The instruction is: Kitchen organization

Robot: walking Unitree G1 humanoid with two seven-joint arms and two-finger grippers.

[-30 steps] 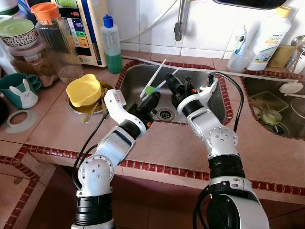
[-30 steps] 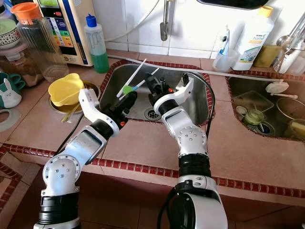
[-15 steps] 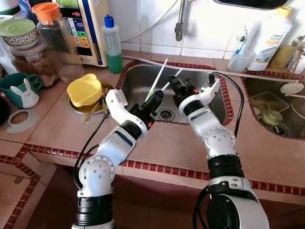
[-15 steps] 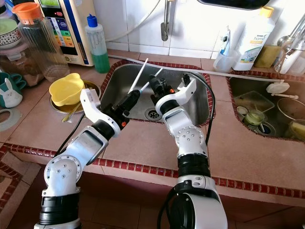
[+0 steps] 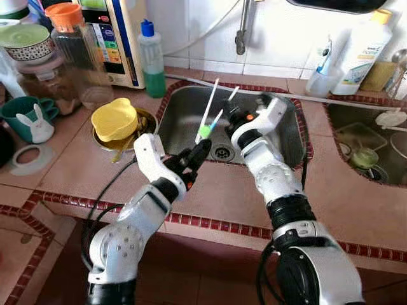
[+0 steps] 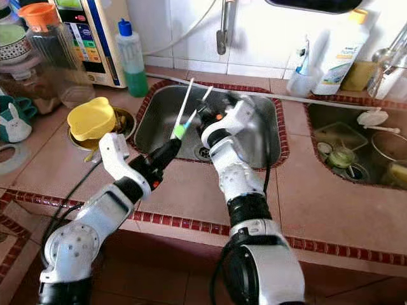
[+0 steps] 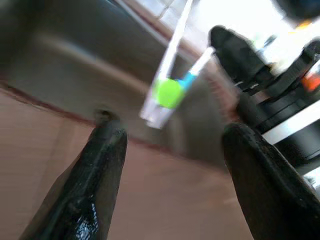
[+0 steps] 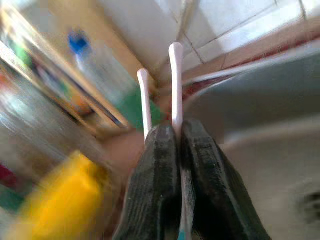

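Holding a joined pair of thin white utensils (image 5: 212, 105) by one stick, pinched between its closed fingers, our right gripper (image 5: 230, 117) hung above the steel sink (image 5: 181, 121), near the drain (image 5: 220, 152). We judged them to be chopsticks, joined by a round green piece (image 7: 167, 93) and one with a blue part, though blur kept us from naming them surely. In the right wrist view one white stick (image 8: 175, 85) rose straight out from between the pressed black fingers (image 8: 155, 175), and the other stood outside them to the left.

Our left gripper (image 5: 196, 155) sat just below the green piece, over the front rim of the sink, its fingers (image 7: 100, 165) spread apart with nothing between them. The utensils were therefore in the right gripper alone, lifted clear of the basin.

As for progress, we judged the work to be in its middle: the utensils were out of the sink but not yet put anywhere. On the counter to our left a yellow bowl (image 5: 112, 118) lay on a metal plate with other cutlery, and a white cup (image 5: 321, 79) by the wall held a tube. Either might take them, but we could not tell which. The second sink (image 5: 375, 149) to the right held dishes too, so much seemed left.
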